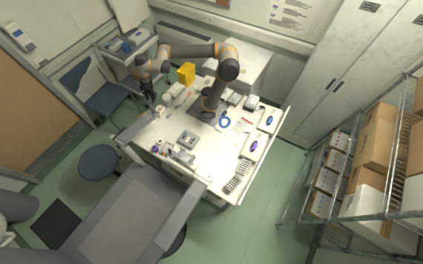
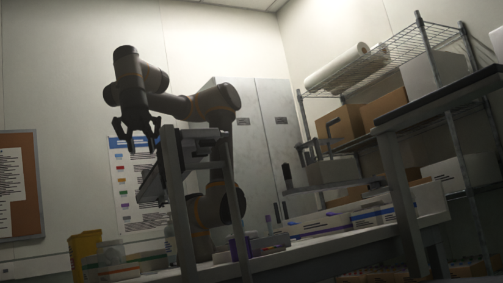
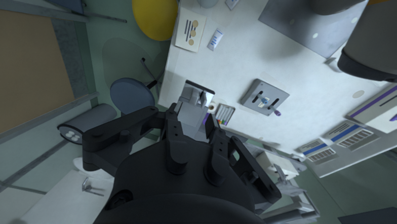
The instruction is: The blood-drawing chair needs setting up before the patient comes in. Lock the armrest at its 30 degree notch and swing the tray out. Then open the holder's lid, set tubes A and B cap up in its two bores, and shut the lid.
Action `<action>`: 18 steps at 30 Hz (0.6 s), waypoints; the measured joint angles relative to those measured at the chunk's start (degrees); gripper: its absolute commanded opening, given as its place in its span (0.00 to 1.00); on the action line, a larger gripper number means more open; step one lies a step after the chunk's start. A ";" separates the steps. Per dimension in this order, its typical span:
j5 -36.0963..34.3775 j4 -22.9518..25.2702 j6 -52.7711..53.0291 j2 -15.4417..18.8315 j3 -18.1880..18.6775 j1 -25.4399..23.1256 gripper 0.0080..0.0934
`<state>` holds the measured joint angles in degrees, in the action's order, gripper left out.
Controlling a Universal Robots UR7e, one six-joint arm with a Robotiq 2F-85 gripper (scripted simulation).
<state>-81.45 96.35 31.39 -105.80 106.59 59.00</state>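
Note:
The grey armrest [image 1: 135, 126] [image 2: 155, 179] [image 3: 191, 111] slopes along the table's left edge, and my gripper [image 1: 149, 97] [image 2: 140, 149] [image 3: 191, 122] hangs open and empty just above its far end. The grey tube holder [image 1: 188, 139] [image 3: 264, 97] lies flat on the white table. Two tubes rest across it: one with a blue cap [image 3: 264, 101] and one with a purple cap [image 3: 277, 113]. A small tray [image 1: 180, 155] sits at the table's near edge by the chair.
The armrest's metal frame [image 2: 179, 197] stands close beside the fingers. A trolley [image 1: 126, 48] and a blue chair [image 1: 104, 98] stand behind the arm. A yellow bin [image 1: 186, 73], boxes and packets crowd the table. A stool [image 1: 98, 162] stands on the floor below.

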 measured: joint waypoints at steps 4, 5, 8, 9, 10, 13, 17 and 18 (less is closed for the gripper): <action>-0.08 6.04 0.87 1.28 5.11 -0.88 0.53; -0.09 7.22 1.04 1.62 6.04 -1.05 0.53; -0.11 8.90 1.26 2.16 7.27 -1.28 0.53; -0.11 8.92 1.26 2.16 7.23 -1.28 0.53; -0.11 8.88 1.25 2.11 7.12 -1.26 0.53; -0.10 8.97 1.25 2.02 7.02 -1.25 0.53; -0.11 9.37 1.31 2.12 7.33 -1.30 0.53; -0.11 9.52 1.33 2.17 7.45 -1.32 0.53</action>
<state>-81.56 105.87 32.72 -103.63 114.04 57.68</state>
